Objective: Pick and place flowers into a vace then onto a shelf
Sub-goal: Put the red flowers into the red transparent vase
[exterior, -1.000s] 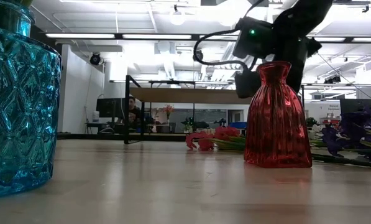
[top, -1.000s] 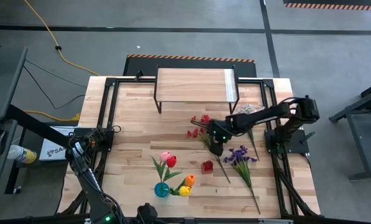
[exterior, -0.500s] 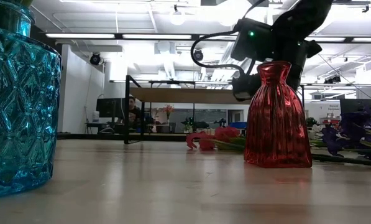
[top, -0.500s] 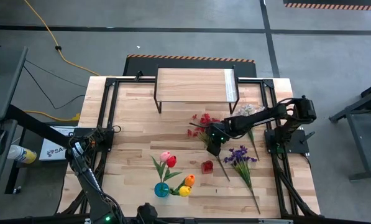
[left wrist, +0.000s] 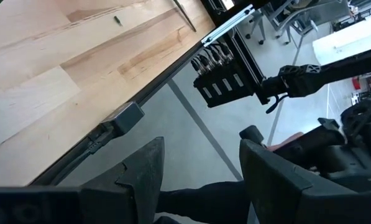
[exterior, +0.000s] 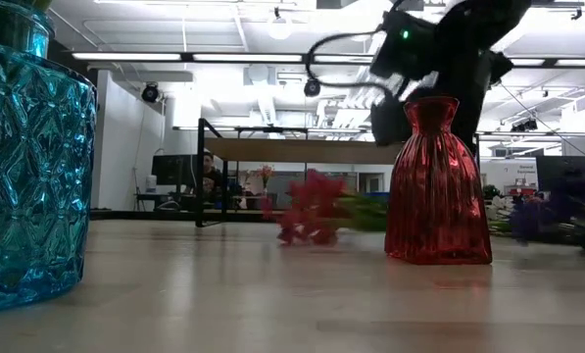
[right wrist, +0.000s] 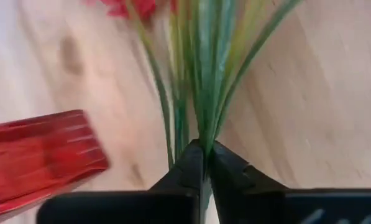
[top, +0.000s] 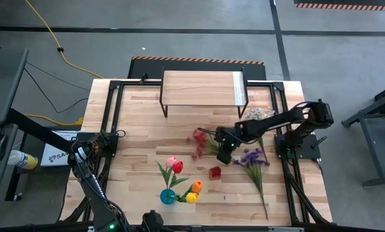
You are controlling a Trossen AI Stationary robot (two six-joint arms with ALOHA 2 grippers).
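Now the right gripper (right wrist: 204,155) is clamped on the green stems of the red sprig (top: 198,143), just behind the red vase (top: 215,172) (blossoms blurred). Left gripper (left wrist: 197,168) sits parted off the table's edge; shelf (top: 202,88) stands well apart.

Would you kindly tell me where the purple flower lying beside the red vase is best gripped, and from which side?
Grip the purple flower on its bare green stem, just below the blossoms, coming straight down from above with the fingers across the stem. It lies flat on the table, and the stem is long, thin and clear of the red vase.
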